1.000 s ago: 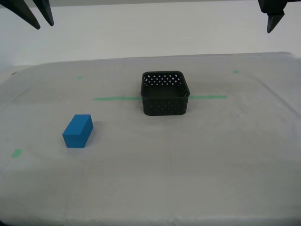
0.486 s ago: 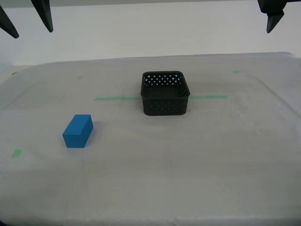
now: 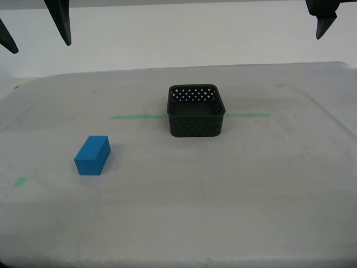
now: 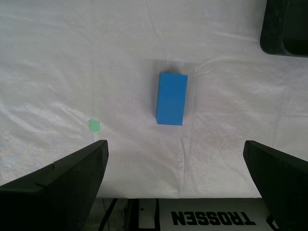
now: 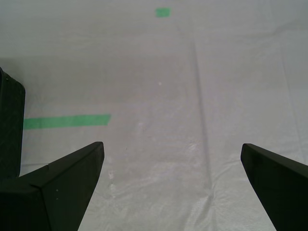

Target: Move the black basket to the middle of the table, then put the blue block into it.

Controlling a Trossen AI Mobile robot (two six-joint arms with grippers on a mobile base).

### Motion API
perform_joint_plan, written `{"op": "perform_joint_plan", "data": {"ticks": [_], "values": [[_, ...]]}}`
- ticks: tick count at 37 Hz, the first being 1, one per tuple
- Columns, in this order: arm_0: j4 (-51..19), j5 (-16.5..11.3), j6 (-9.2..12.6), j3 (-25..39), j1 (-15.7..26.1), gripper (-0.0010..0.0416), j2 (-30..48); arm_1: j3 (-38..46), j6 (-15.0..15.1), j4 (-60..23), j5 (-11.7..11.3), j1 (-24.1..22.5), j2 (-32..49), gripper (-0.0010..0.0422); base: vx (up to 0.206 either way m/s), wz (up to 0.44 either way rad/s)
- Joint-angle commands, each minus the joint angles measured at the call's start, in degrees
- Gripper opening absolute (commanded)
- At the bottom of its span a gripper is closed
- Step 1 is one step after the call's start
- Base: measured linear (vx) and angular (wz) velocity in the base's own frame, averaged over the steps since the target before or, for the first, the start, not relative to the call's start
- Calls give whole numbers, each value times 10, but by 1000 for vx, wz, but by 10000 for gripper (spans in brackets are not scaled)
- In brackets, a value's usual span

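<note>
Blue block, a solid bright rectangular brick, lies near-left on the grey cloth worktop, well apart from the perforated black plastic basket mid-worktop. My second pincer hangs released above it, long axis running between the jaws; my first pincer, also released, is farther off.

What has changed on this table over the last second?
Only the second gripper, at the exterior view's upper left, moved: its dark fingers spread wider apart and dipped lower, above the blue block. Nothing was gripped or released. The block, the black basket and the first gripper at the upper right stayed put.
</note>
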Motion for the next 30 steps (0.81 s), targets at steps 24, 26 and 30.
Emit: {"op": "perform_joint_plan", "data": {"ticks": [24,26,30], "values": [[0,2,1,0,0,399,0,-16,19,63,-46,-44,108,401,0,0],[0,2,1,0,0,398,0,-32,18,85,-42,-44,108,401,0,0],[0,2,1,0,0,398,0,-68,16,123,-28,-44,108,401,0,0]]}}
